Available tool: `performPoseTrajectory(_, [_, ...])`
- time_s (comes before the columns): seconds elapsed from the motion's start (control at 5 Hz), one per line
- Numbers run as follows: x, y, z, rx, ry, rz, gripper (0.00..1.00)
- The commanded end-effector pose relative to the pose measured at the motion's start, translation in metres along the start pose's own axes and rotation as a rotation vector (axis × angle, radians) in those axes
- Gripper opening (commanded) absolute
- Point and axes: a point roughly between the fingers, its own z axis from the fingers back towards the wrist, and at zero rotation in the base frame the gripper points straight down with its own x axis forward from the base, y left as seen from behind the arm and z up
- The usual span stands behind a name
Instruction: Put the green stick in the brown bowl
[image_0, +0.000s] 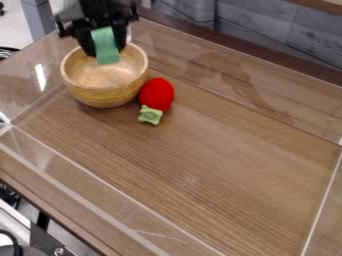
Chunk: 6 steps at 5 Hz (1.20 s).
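Stick (103, 43), light green and bar-shaped, hangs roughly upright in the gripper (103, 33), clamped near its upper end between the dark jaws, its lower end over the bowl (106, 74) and about level with the rim. Whether that end touches the inside of the bowl cannot be told from this view. Judging by its flat faces and straight edges, the stick looks stiff and light, like a painted wooden or plastic block; it should not bend or crush, though smooth sides could let it slip if the hold is slack. Flat opposite faces give the jaws good seats, and a hold near one end, as here, leaves the free length to go into the bowl first. The bowl is round, thick-walled, pale wood, and sits on the wooden surface (214, 160) near the far left corner of a clear-walled tray (321, 190). Just to the right of the bowl lies a red toy (156, 93) with a small green leaf piece (151, 116), apart from the stick. Since the stick seems clearly shorter than the bowl is wide, it will probably come to rest inside the bowl.
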Motion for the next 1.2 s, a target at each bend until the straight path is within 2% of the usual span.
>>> performPoseTrajectory(0.0, [0.006,0.008,-0.004,0.013,-0.039,0.033,0.0])
performPoseTrajectory(0.2, [0.006,0.018,-0.015,0.037,-0.037,0.067,0.0])
performPoseTrajectory(0.4, [0.008,0.024,-0.011,0.045,-0.024,0.049,1.0])
performPoseTrajectory(0.6, [0.012,0.029,-0.003,0.045,0.003,0.039,1.0])
performPoseTrajectory(0.8, [0.017,0.032,0.009,0.033,0.037,0.032,1.0])
performPoseTrajectory(1.0, [0.008,0.029,0.02,0.015,0.078,0.038,1.0])
